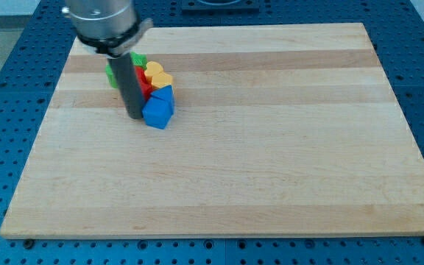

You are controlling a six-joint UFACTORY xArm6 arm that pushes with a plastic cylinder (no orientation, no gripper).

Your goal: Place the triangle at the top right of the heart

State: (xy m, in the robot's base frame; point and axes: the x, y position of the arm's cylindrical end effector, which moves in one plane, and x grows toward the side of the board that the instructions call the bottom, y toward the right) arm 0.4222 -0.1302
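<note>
Our jaws: we have none; the arm ends in a straight dark rod, so nothing opens, closes or takes hold. We can only push.
My tip [135, 117]: resting on the tabletop at the view's lower left edge of a tight cluster of blocks, touching or just beside the blue block.
Blue block [159, 107]: immediately to the view's right of my tip; faceted, with an angled top edge. It is a cube; the triangle the task names is the separate blue block just behind it.
Red block [144, 82]: just above my tip in the view, largely hidden behind the rod; shape cannot be made out.
Yellow heart [157, 75]: beyond the red block, up and to the view's right of my tip; rounded lobes suggest the heart.
Green block [138, 59]: farthest from my tip, at the cluster's top; a green sliver also shows left of the rod, shape unclear.
Handling: we judge the blocks small, light, rigid and smooth-painted, likely to slide easily and to rotate if pushed off centre.
Where to push: against a flat face, through the middle, since no gripping is possible.
Risk: the blocks touch, so a push may drag neighbours along.
Tabletop [271, 147]: pale wooden board with striped grain, flat and smooth, otherwise bare.
Surround: blue perforated base [6, 110].
</note>
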